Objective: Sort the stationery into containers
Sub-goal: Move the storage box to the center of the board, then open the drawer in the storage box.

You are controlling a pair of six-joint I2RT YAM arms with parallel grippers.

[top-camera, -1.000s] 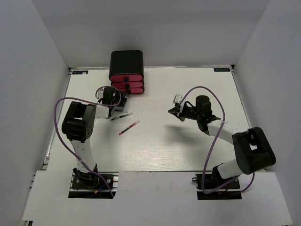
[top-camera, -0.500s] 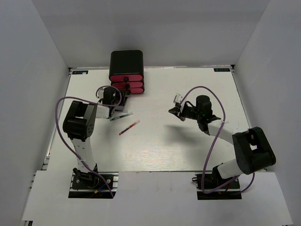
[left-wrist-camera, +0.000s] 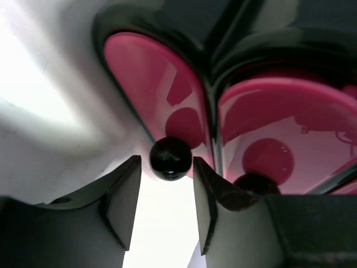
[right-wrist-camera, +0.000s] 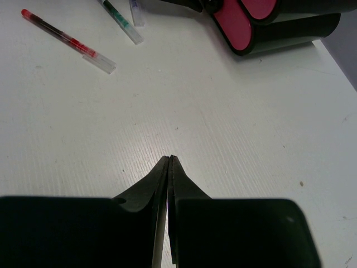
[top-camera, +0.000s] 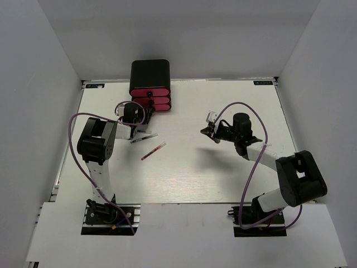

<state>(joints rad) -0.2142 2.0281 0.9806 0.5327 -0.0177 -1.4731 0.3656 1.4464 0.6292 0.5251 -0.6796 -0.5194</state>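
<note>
The black box point(top-camera: 149, 72) with three stacked pink drawers point(top-camera: 150, 99) stands at the back left. My left gripper point(top-camera: 140, 114) is right in front of it. In the left wrist view the left gripper point(left-wrist-camera: 166, 190) is open, and a black round knob point(left-wrist-camera: 170, 158) of one pink drawer point(left-wrist-camera: 148, 84) sits between its fingertips. A green pen point(top-camera: 144, 138) and a red pen point(top-camera: 153, 151) lie on the table just in front of it. My right gripper point(top-camera: 207, 132) is shut and empty over the table's middle; the right wrist view shows it point(right-wrist-camera: 170, 160) with the red pen point(right-wrist-camera: 67, 40) and the green pen point(right-wrist-camera: 121, 21) ahead.
A second black knob point(left-wrist-camera: 256, 182) shows on the neighbouring drawer front. A pale pen point(right-wrist-camera: 136, 11) lies beside the green one. The drawer box also shows in the right wrist view point(right-wrist-camera: 290, 30). White walls enclose the white table point(top-camera: 234, 173) on three sides.
My left gripper has edged slightly closer to the drawers. The right arm and the pens have not moved.
</note>
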